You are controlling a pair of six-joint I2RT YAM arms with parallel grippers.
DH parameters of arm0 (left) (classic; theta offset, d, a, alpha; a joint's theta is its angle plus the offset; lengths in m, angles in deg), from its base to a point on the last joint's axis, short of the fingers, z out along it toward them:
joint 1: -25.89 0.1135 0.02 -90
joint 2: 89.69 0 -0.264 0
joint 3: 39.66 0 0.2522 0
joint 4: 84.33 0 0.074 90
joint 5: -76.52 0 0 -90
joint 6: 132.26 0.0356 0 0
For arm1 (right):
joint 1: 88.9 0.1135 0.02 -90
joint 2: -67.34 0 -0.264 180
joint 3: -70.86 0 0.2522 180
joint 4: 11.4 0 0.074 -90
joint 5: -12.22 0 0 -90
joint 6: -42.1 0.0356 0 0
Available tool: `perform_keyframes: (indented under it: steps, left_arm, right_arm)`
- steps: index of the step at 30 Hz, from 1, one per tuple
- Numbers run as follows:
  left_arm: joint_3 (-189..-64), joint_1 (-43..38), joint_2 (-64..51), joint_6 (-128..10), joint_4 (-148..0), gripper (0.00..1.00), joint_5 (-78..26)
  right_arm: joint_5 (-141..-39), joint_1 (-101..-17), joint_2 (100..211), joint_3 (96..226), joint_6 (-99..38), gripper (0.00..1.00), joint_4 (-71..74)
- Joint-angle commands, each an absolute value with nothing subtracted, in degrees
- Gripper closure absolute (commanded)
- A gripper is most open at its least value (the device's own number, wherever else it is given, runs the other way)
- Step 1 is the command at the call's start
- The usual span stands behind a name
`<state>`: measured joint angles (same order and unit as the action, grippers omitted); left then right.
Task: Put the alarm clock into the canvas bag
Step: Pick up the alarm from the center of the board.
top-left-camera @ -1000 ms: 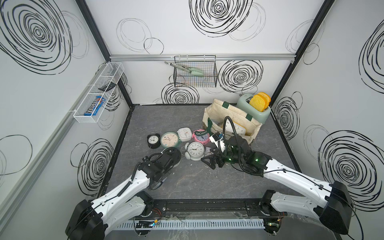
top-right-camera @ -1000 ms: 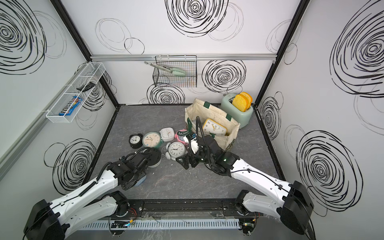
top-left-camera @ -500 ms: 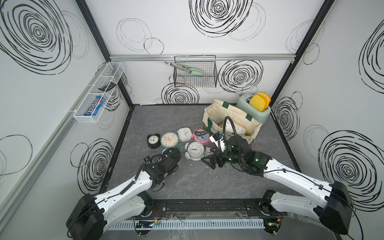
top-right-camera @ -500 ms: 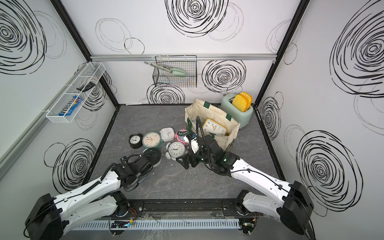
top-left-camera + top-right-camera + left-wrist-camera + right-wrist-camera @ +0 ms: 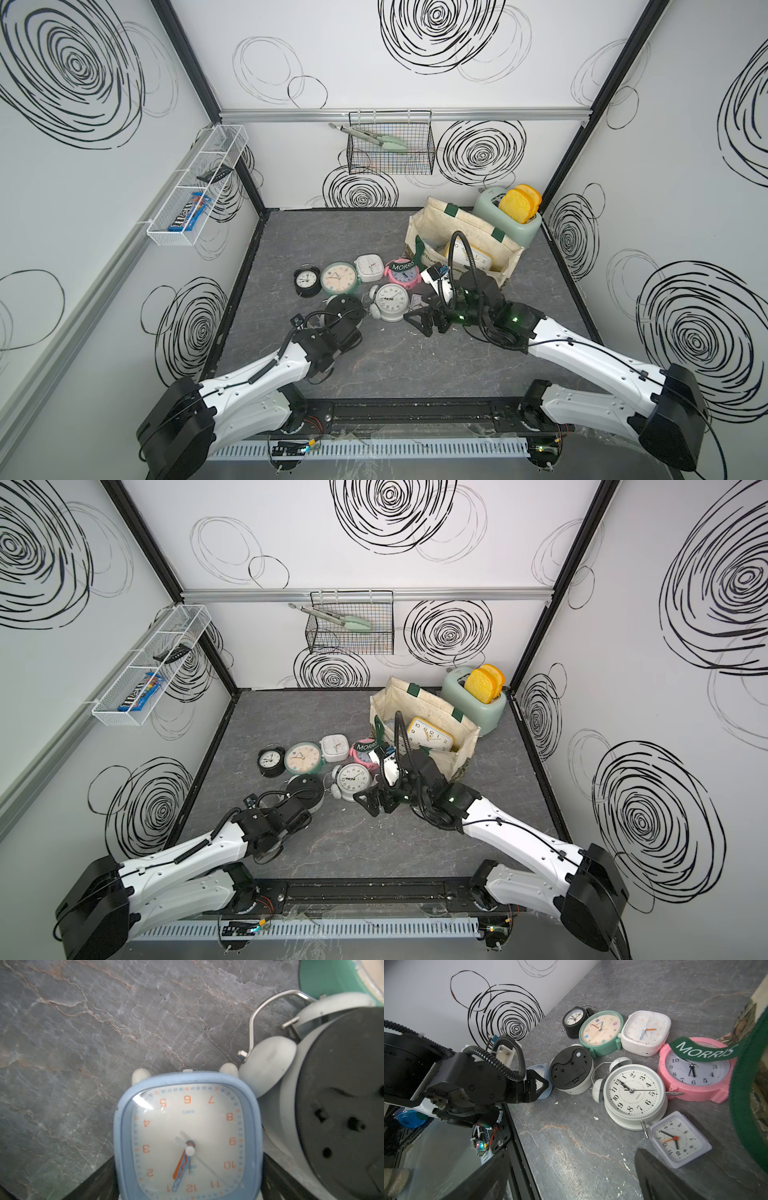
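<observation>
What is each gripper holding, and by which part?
Right gripper is empty. The blue clock sits between the left fingers, flanked on its sides; a firm grip cannot be told.

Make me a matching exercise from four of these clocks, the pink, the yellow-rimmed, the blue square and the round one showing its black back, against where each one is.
1 pink clock
2 yellow-rimmed clock
3 blue square clock
4 black-backed round clock

A between the jaws of the left gripper
B back up on the table
C inside the canvas bag
D under the bag's green MORRIS handle

Pairs: 1-D, 2-C, 3-A, 4-B
</observation>
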<state>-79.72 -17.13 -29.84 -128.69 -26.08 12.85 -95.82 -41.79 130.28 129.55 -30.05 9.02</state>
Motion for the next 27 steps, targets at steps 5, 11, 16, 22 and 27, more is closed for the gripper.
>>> perform_keyframes:
  steps: [5, 11, 16, 22, 27]
  left_arm:
    - [-83.1, -21.9, -29.1, -133.6, -19.5, 0.01, 10.0]
    - [-92.4, -26.3, -34.0, -134.4, -8.2, 0.04, 19.8]
    - [-100.4, -30.8, -38.4, -126.8, -6.8, 0.1, 28.5]
    - [-107.1, -31.1, -39.5, -98.5, -23.5, 0.1, 34.7]
    - [-100.6, -30.4, -43.7, -67.8, -56.3, 0.09, 27.7]
  right_arm:
    - [-97.2, -44.1, 128.5, 128.8, -30.0, 0.03, 8.4]
    - [-98.9, -47.1, 127.4, 128.6, -28.1, 0.03, 7.5]
    - [-101.2, -50.6, 126.6, 129.8, -25.9, 0.03, 7.4]
    - [-103.6, -54.1, 126.3, 133.9, -24.5, 0.03, 10.3]
    - [-106.6, -57.4, 126.6, 139.1, -24.5, 0.03, 14.6]
